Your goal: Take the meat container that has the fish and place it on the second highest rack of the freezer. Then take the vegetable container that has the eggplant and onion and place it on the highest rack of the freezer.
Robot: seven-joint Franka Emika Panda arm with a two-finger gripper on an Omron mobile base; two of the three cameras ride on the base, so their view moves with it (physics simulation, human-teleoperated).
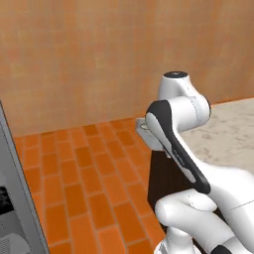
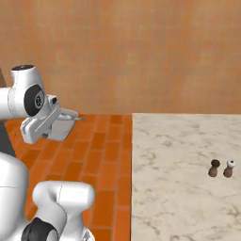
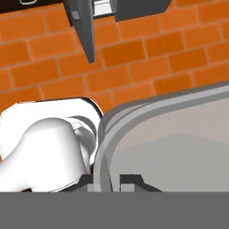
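Orange brick floor [image 2: 106, 155] and a tan wall [image 2: 141, 52] are making up most of the room here, with a marble tabletop [image 2: 179, 174] sitting off to the right side. Two little shakers, a dark one [image 2: 214, 168] and one with a white top [image 2: 229, 168], are standing close together on that tabletop, near its right end.

The arm [image 1: 183, 149] is folding back on itself over the floor, and its hand is carrying a grey container [image 2: 59, 126], holding it out over the bricks beside the tabletop's dark cabinet side [image 1: 166, 183]. In the hand view the fingers [image 3: 108, 181] are sitting a little apart, clamped on the container's rim [image 3: 105, 147], which is curving up and to the right between them. What's inside the container I honestly can't tell, it's just looking like a plain grey tray from here.

A grey appliance panel [image 1: 17, 198] is poking in at the left edge of the left base view, and the hand view is catching dark grey parts [image 3: 85, 27] up top above the bricks.
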